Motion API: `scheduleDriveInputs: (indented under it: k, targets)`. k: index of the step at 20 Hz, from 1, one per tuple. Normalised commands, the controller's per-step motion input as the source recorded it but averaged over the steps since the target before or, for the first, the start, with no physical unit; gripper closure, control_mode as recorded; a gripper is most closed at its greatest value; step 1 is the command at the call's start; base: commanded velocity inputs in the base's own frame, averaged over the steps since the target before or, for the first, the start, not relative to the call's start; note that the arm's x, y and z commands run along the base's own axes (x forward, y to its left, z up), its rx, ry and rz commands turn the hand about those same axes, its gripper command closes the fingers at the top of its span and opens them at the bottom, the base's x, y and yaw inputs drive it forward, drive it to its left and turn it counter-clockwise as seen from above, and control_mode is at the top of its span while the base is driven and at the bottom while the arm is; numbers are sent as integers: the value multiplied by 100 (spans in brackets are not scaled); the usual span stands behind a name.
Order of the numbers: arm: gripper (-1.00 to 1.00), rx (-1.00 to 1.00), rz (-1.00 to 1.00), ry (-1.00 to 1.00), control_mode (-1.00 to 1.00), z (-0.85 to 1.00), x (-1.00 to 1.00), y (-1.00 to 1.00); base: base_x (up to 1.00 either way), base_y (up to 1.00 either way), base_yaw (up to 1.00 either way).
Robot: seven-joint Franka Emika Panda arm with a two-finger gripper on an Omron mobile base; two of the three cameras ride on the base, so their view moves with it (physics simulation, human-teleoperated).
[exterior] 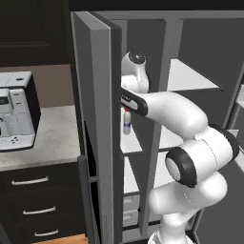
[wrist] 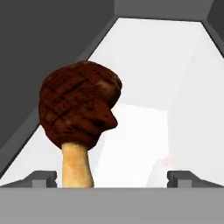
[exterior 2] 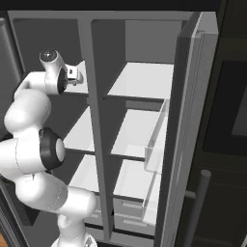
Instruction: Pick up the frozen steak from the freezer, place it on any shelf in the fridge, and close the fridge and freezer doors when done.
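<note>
— Two doors stood open on the grey side-by-side unit. What lay at far left?

— A coffee machine (exterior: pixel 16 112) on the pale counter (exterior: pixel 52 143), then the freezer door (exterior: pixel 97 124) swung outward.

— And past it?

— A white bottle (exterior: pixel 127 122) stood on a freezer shelf (exterior: pixel 131 143), below the white arm reaching into that compartment. To the right, the fridge (exterior 2: pixel 140 120) showed its top shelf (exterior 2: pixel 142 79) bare, its door (exterior 2: pixel 190 130) open.

— The frozen steak?

— It sat on a white freezer shelf, seen from the hand camera: the frozen steak (wrist: pixel 78 109), dark red-brown on a pale bone, just ahead of the gripper (wrist: pixel 112 178), nearer one fingertip. The claw's fingers were spread wide, holding nothing.
</note>
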Motion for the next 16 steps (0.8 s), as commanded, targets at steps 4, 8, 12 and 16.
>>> scheduleDriveInputs:
  k: [4,8,12,16]
  targets:
    - [-100,0,0,4,-100,-13,58,10,0,0,0]
    - [-100,0,1,5,-100,-9,54,12,0,0,0]
    - [-100,0,2,4,-100,-12,51,9,0,0,0]
    - [-100,0,2,6,-100,-23,50,9,0,0,0]
